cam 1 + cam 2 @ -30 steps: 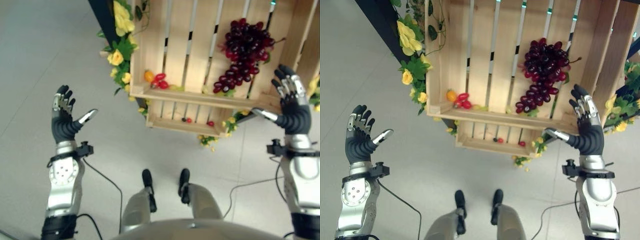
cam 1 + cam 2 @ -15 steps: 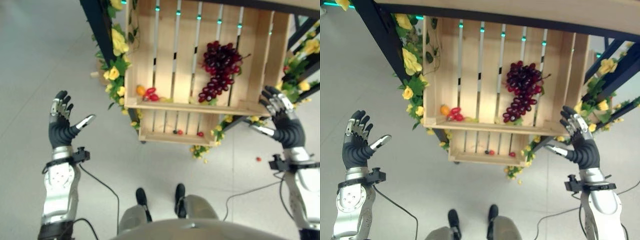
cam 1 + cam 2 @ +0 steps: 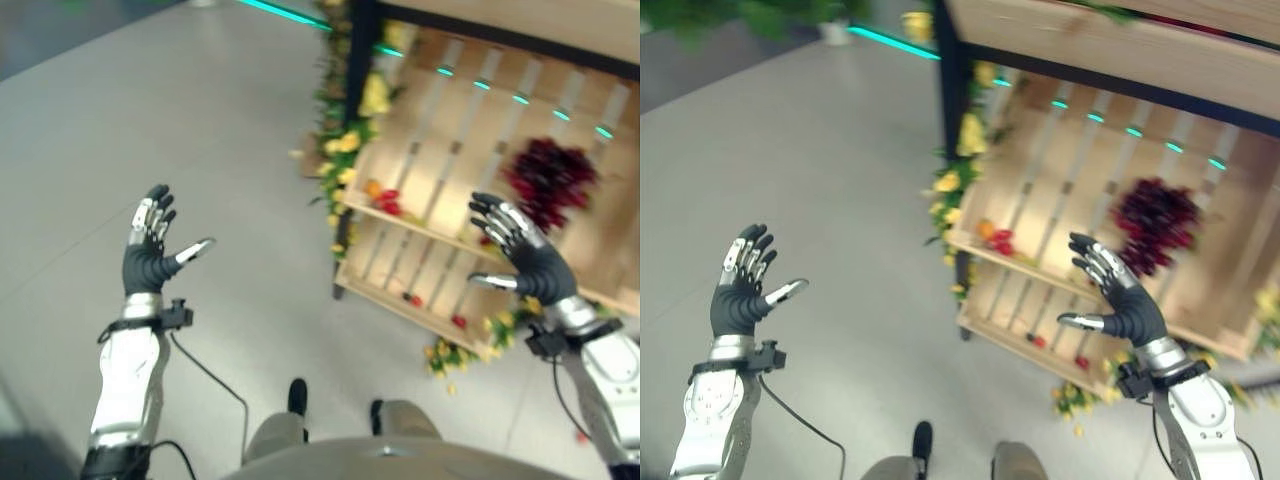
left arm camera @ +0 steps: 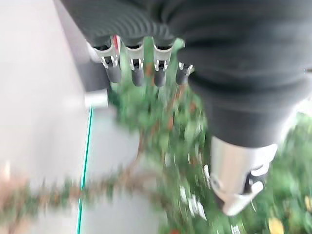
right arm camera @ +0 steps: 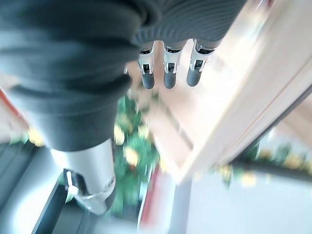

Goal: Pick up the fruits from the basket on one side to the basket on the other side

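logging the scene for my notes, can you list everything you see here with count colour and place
crate: one, pale wood, slatted, on the dark stand, upper tier
lower crate: one, pale wood, beneath the first
grapes: one bunch, dark red, in the upper crate's right part
small fruits: a few, orange and red, upper crate's left front corner
loose fruits: a few, red, in the lower crate
flowers: several, yellow with green leaves, along the stand's left side
left hand: open, raised over the floor
right hand: open, in front of the crates

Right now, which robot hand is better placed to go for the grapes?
Right. The right robot hand hovers open at the crate front, beside the grapes; the left robot hand is open over bare floor.
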You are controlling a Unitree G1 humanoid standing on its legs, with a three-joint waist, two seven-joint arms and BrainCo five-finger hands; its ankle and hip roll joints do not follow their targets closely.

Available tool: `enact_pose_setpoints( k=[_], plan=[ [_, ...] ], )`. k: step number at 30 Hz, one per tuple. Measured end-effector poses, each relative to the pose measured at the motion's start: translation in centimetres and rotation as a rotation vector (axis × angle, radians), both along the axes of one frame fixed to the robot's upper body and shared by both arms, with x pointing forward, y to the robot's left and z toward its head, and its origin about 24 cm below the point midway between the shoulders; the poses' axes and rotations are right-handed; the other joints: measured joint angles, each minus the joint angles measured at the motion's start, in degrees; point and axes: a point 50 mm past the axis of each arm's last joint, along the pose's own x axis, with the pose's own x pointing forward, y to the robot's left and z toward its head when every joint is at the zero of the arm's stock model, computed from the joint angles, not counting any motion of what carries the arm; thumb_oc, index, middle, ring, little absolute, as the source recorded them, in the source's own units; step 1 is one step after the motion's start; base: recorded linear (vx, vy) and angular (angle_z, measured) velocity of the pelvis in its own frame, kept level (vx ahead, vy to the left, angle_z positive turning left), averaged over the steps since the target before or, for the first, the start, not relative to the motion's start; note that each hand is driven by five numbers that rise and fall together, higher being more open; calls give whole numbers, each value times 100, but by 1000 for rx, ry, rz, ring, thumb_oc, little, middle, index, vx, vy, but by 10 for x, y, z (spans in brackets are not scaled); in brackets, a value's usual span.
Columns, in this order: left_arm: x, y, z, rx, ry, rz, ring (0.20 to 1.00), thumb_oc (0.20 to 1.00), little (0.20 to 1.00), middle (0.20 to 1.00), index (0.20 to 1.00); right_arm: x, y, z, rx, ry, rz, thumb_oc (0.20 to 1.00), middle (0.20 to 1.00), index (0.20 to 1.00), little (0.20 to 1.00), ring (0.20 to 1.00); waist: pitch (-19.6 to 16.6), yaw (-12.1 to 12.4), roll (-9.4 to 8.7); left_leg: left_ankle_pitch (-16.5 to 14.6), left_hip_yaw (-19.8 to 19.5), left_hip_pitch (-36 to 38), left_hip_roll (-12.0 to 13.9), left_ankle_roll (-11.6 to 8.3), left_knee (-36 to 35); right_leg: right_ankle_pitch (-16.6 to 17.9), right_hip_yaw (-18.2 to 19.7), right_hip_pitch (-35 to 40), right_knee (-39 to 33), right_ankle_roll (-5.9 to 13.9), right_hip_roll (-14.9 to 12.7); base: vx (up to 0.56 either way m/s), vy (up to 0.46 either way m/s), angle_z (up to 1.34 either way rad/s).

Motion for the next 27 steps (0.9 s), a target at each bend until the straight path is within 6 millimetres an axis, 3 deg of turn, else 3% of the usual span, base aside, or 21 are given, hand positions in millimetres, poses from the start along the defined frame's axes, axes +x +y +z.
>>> enact_pose_setpoints(
  k=[2,4,6,7,8,9,11,12,13,14,15,17,18,20,21,22,23,24,25,26,27],
  plan=[
    [-4,2,-5,-5,22,10,1000,1000,1000,1000,1000,1,-3,-3,2,14,-16,1000,1000,1000,1000,1000,33,280,-46,-155,-82,-163,96,15,342,101,-525,8,-165,-186,77,-143,-181,124],
    [-8,5,-8,-9,41,22,1000,1000,1000,1000,1000,6,-4,-1,12,-7,-22,1000,1000,1000,1000,1000,63,425,-46,-54,-179,-287,245,58,282,112,-956,101,-213,-253,194,-167,-81,127],
    [-8,5,-10,-9,54,16,1000,1000,1000,1000,1000,6,-7,3,13,-32,-47,1000,1000,1000,1000,1000,145,359,14,-79,48,-559,350,167,280,93,-1575,194,-266,-315,154,-235,-19,139],
    [-6,3,-10,-13,53,10,1000,1000,1000,1000,1000,6,-12,8,16,-60,-82,1000,1000,1000,1000,1000,214,246,-46,-350,718,-621,510,-2,348,82,-1813,164,-290,-394,29,-275,-78,103],
    [-5,3,-10,-11,52,8,1000,1000,1000,1000,1000,7,-15,9,23,-70,-110,1000,1000,1000,1000,1000,261,223,-104,-477,1301,-653,626,40,441,108,-1967,155,-327,-421,-94,-208,-77,106],
    [-3,2,-8,-9,44,-2,1000,1000,1000,1000,1000,7,-19,6,44,-70,-157,1000,1000,1000,1000,1000,334,217,-244,-528,2249,-647,639,-23,897,222,-2554,332,-575,-374,-379,-74,-96,86],
    [-1,0,-6,-11,31,-10,1000,1000,1000,1000,1000,4,-24,6,40,-72,-189,1000,1000,1000,1000,1000,348,47,-218,-541,2230,-511,561,-45,1090,364,-2711,465,-803,-271,-449,-92,-58,79],
    [4,-4,-6,-20,25,-27,1000,1000,1000,1000,1000,-1,-31,8,23,-76,-218,1000,1000,1000,1000,1000,340,-30,57,-302,2476,-300,602,53,1046,317,-3031,527,-682,-164,-397,-136,18,96],
    [8,-7,-3,-24,14,-44,1000,1000,1000,1000,1000,-6,-36,9,27,-84,-256,1000,1000,1000,1000,1000,332,-206,175,-195,2734,-377,584,138,948,299,-3316,584,-684,-123,-460,-78,51,159],
    [13,-9,11,-14,-49,-65,1000,1000,1000,1000,1000,-10,-44,10,52,-102,-326,1000,1000,1000,1000,1000,335,-407,266,82,3104,-444,494,453,595,193,-3440,475,-607,-83,-465,-40,66,136],
    [13,-8,14,-12,-64,-62,1000,1000,1000,1000,1000,-10,-45,10,57,-107,-337,1000,1000,1000,1000,1000,348,-361,295,2,3243,-467,524,446,415,153,-3461,427,-536,-80,-413,28,98,93],
    [13,-3,13,-18,-57,-50,1000,1000,1000,1000,1000,-11,-42,6,67,-97,-335,1000,1000,1000,1000,1000,313,-324,124,-519,3895,-414,470,-70,350,360,-3658,431,-784,-89,-672,72,148,32],
    [13,-2,13,-19,-56,-47,1000,1000,1000,1000,1000,-11,-42,6,72,-99,-344,1000,1000,1000,1000,1000,303,-366,-13,-679,4094,-472,494,-125,870,457,-3854,448,-963,-92,-883,60,184,26],
    [12,-4,10,-30,-50,-45,1000,1000,1000,1000,1000,1,-25,7,39,-85,-228,1000,1000,1000,1000,1000,267,-206,100,-707,3932,-289,690,-156,1387,648,-4000,584,-1114,74,-855,88,229,-7],
    [12,-6,9,-44,-52,-44,1000,1000,1000,1000,1000,5,-11,4,12,-64,-143,1000,1000,1000,1000,1000,154,-183,348,-891,3693,-115,717,103,1173,602,-4119,632,-1003,179,-735,142,311,17],
    [15,-7,11,-45,-62,-50,1000,1000,1000,1000,1000,6,-5,0,29,-54,-124,1000,1000,1000,1000,1000,150,-180,366,-824,3637,-90,647,280,1073,554,-4344,684,-793,274,-839,193,345,61],
    [16,-7,13,-43,-72,-51,1000,1000,1000,1000,1000,7,0,-3,38,-43,-105,1000,1000,1000,1000,1000,146,-167,354,-832,3569,-47,530,415,958,441,-4509,720,-581,482,-1004,223,420,141],
    [20,-11,12,-54,-70,-61,1000,1000,1000,1000,1000,5,1,-6,11,-28,-96,1000,1000,1000,1000,1000,144,-270,370,-1200,3446,93,73,497,978,284,-4661,708,606,1084,-1687,187,345,175],
    [20,-13,11,-64,-65,-67,1000,1000,1000,1000,1000,4,-1,-6,-5,-20,-99,1000,1000,1000,1000,1000,108,-346,461,-1163,3257,108,-32,718,960,351,-4458,638,1125,1001,-1852,16,227,217],
    [19,-13,12,-59,-74,-62,1000,1000,1000,1000,1000,4,2,-7,-15,-22,-99,1000,1000,1000,1000,1000,65,-354,526,-876,2751,245,-305,991,899,472,-3554,256,2310,717,-2152,-5,56,163],
    [20,-12,14,-59,-81,-57,1000,1000,1000,1000,1000,3,3,-8,-12,-25,-102,1000,1000,1000,1000,1000,71,-358,602,-831,2385,201,-398,1042,920,304,-2661,-90,2738,602,-1900,92,-60,216]
  ],
)
